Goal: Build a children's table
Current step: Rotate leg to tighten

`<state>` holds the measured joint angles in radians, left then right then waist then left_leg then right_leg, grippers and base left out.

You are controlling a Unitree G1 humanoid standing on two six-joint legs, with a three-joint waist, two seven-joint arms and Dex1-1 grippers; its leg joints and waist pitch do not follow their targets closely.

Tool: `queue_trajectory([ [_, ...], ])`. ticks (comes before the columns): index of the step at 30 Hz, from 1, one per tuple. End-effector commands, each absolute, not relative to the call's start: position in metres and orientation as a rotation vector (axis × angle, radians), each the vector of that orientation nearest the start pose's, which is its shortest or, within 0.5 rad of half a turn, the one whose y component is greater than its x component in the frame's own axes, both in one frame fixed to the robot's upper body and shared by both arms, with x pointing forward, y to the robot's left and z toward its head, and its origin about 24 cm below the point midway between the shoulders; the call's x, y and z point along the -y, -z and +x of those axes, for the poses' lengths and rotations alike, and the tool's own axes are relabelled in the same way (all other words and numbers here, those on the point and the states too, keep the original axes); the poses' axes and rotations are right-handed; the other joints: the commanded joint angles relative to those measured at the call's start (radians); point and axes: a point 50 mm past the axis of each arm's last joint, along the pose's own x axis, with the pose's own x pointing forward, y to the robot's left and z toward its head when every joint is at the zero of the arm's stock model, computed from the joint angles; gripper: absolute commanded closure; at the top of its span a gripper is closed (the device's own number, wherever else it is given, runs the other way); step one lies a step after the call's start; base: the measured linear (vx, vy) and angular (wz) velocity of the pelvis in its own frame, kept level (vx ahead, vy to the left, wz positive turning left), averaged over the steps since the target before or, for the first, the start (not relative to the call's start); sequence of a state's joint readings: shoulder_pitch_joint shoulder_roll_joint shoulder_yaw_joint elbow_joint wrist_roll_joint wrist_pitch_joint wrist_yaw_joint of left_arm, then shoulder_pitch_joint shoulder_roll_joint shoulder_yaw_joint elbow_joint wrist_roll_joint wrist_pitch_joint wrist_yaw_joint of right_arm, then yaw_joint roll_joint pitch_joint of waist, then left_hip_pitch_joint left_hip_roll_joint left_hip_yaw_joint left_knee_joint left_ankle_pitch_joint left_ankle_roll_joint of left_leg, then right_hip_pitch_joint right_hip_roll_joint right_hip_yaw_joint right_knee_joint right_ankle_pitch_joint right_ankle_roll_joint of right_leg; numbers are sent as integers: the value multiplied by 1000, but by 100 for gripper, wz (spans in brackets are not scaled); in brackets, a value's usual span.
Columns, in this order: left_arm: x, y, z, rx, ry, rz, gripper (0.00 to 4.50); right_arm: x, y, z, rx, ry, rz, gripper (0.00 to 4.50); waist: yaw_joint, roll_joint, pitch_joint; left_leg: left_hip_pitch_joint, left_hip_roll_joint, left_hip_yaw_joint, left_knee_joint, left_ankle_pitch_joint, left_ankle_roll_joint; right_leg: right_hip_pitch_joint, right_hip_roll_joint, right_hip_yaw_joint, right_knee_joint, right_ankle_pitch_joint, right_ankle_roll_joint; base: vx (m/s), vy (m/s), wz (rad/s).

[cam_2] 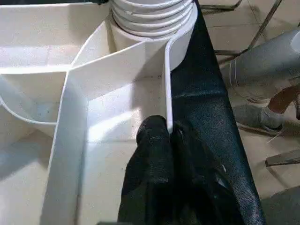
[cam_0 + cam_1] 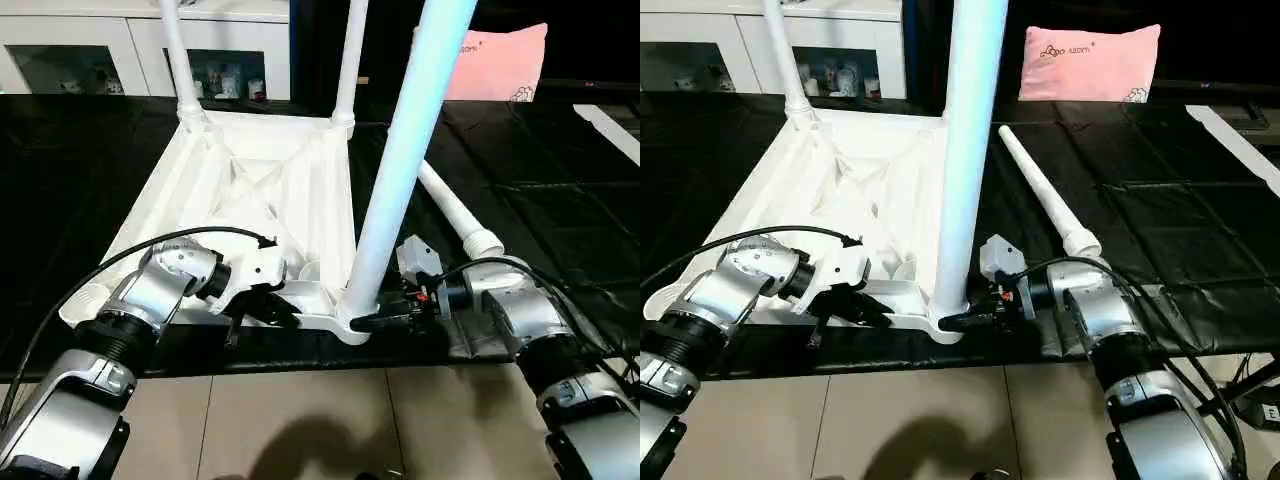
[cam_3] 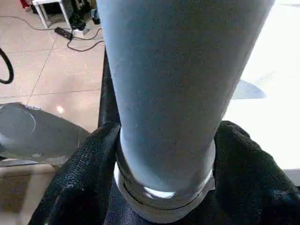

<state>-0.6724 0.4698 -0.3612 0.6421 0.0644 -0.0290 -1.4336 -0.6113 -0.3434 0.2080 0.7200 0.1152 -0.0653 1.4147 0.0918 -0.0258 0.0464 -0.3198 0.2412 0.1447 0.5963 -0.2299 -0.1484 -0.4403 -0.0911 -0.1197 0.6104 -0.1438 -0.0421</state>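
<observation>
- The children's table [image 2: 262, 190] lies upside down on the black mat [image 2: 540, 190], ribbed underside up, with two legs standing in the far corner sockets.
- A third leg [image 2: 400, 160] stands nearly upright in the near corner socket [image 2: 352, 318] on the robot's right side, tilted a bit away from the robot's left at the top. Its long axis runs straight up out of the socket.
- The right claw [image 2: 385, 320] sits level right at the base of that leg. In the right wrist view the two black fingers [image 3: 79, 187] straddle the tube on either side, just above the collar, touching or very nearly; whether they've really clamped can't be told.
- The left claw [image 1: 161, 140] is pinched shut on the thin near rim of the tabletop, just beside that same socket, so it looks like the steadying hand.
- The fourth leg [image 2: 1045, 190] lies flat on the mat past the right arm, pointing away from the robot, threaded end near the right forearm.
- So the right arm is clearly the one on the leg. Probably the coming move is a twist or push along that vertical axis to seat it.
</observation>
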Motion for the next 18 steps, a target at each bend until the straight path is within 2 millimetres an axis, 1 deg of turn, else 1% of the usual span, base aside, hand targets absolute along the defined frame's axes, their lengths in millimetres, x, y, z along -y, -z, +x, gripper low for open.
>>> queue_trajectory([
  [1,-143,-69,314,-527,1632,653,450,136,-59,314,-310,-1537,-229,179,-4,2,-73,-26,-18,33,-62,-60,82,91,-34,51,-55,-201,-205,0,0,0],
  [4,-143,-69,315,-528,1624,646,450,134,-59,312,-309,-1546,-214,181,-4,0,-73,-26,-18,33,-61,-57,83,91,-34,51,-55,-199,-205,0,0,0],
  [7,-143,-69,316,-528,1601,622,450,132,-58,312,-315,-1541,-184,182,-3,1,-73,-27,-19,34,-61,-54,83,91,-34,51,-55,-200,-204,0,0,0],
  [8,-140,-71,319,-508,1530,534,450,126,-54,313,-336,-1477,-154,182,-5,6,-72,-26,-19,35,-62,-55,79,91,-32,52,-55,-197,-205,0,0,0],
  [9,-140,-71,320,-505,1524,525,450,126,-54,314,-338,-1469,-154,182,-4,5,-71,-26,-19,34,-62,-59,74,90,-33,51,-56,-206,-203,0,0,0],
  [10,-137,-72,322,-490,1489,475,450,123,-51,316,-341,-1420,-161,183,-4,7,-71,-25,-19,33,-63,-67,71,90,-34,50,-58,-219,-198,0,0,0],
  [11,-137,-72,322,-490,1489,475,450,123,-51,316,-341,-1420,-161,183,-7,6,-70,-25,-20,34,-63,-73,66,90,-33,51,-60,-230,-194,0,0,0],
  [12,-130,-75,330,-463,1386,387,450,112,-47,323,-345,-1299,-113,183,-10,6,-66,-24,-23,34,-65,-98,55,88,-33,50,-69,-292,-172,0,0,0],
  [13,-130,-75,330,-463,1386,387,450,112,-47,323,-345,-1299,-113,183,-13,6,-65,-24,-25,32,-65,-109,42,89,-35,47,-73,-336,-156,0,0,0],
  [14,-123,-77,336,-449,1292,351,450,101,-46,329,-341,-1217,-50,183,-18,2,-66,-27,-26,30,-66,-107,33,93,-34,47,-72,-350,-145,0,0,0],
  [15,-121,-78,338,-446,1263,342,450,97,-46,330,-341,-1192,-30,183,-22,1,-66,-30,-27,29,-66,-104,27,94,-33,45,-72,-362,-138,0,0,0],
  [16,-115,-80,342,-441,1195,334,450,86,-45,335,-347,-1128,11,183,-39,-4,-65,-32,-33,29,-64,-116,23,92,-31,40,-81,-420,-112,0,0,0],
  [17,-115,-80,342,-441,1195,334,450,86,-45,335,-347,-1128,11,183,-43,-1,-65,-30,-34,28,-63,-117,22,90,-33,39,-85,-435,-108,0,0,0],
  [18,-106,-81,345,-444,1131,317,450,70,-46,340,-363,-1059,45,183,-52,-7,-67,-34,-36,30,-60,-111,32,92,-31,39,-87,-439,-100,0,0,0],
])
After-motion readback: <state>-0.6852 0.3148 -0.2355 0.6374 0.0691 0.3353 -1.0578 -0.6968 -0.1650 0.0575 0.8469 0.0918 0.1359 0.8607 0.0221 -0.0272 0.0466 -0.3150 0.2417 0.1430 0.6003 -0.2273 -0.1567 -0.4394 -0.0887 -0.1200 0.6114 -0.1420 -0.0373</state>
